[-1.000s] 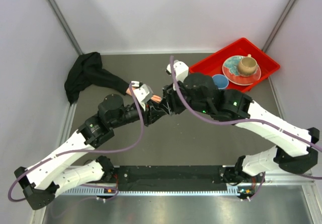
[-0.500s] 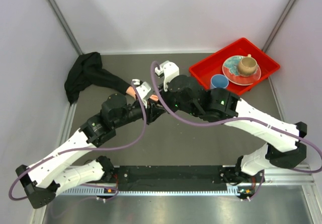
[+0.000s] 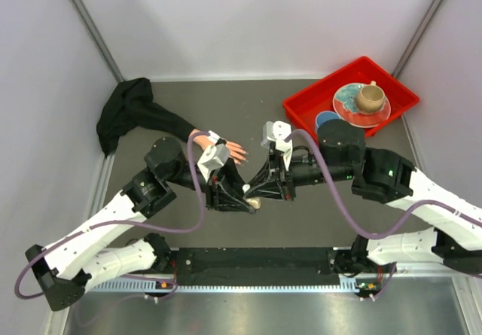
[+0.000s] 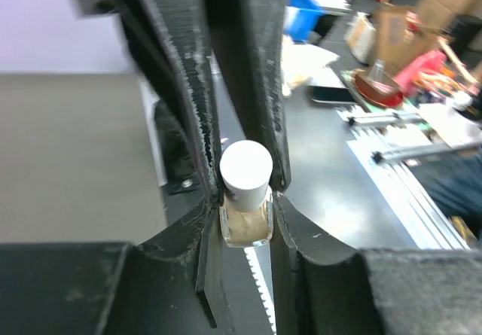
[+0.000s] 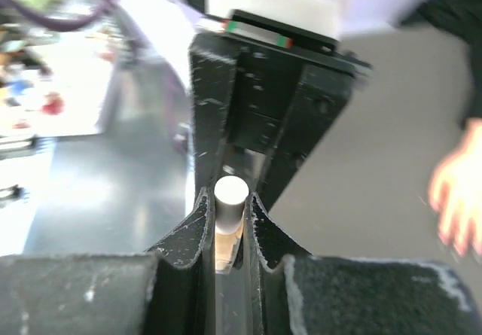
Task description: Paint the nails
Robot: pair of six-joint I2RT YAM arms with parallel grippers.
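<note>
A small tan bottle with a white cap [image 3: 253,202] is held above the mat, in front of the mannequin hand [image 3: 215,143]. My left gripper [image 3: 247,202] is shut on its glass body [image 4: 245,228]. My right gripper [image 3: 260,198] is shut on the white cap [image 5: 230,193], meeting the left one head-on. The hand lies on the mat with a black sleeve [image 3: 128,113], its fingers pointing right; its nails [image 3: 242,154] are tiny. The hand is a pink blur at the right edge of the right wrist view [image 5: 456,196].
A red tray [image 3: 301,109] at the back right holds a plate with a tan mug [image 3: 368,97] and a blue cup [image 3: 326,121]. White walls close in left, right and back. The black rail runs along the near edge [image 3: 256,263].
Both grippers have moved away from the mannequin hand's fingers toward the near middle. The right arm has swung toward the near edge and turned. They now meet on the bottle.
</note>
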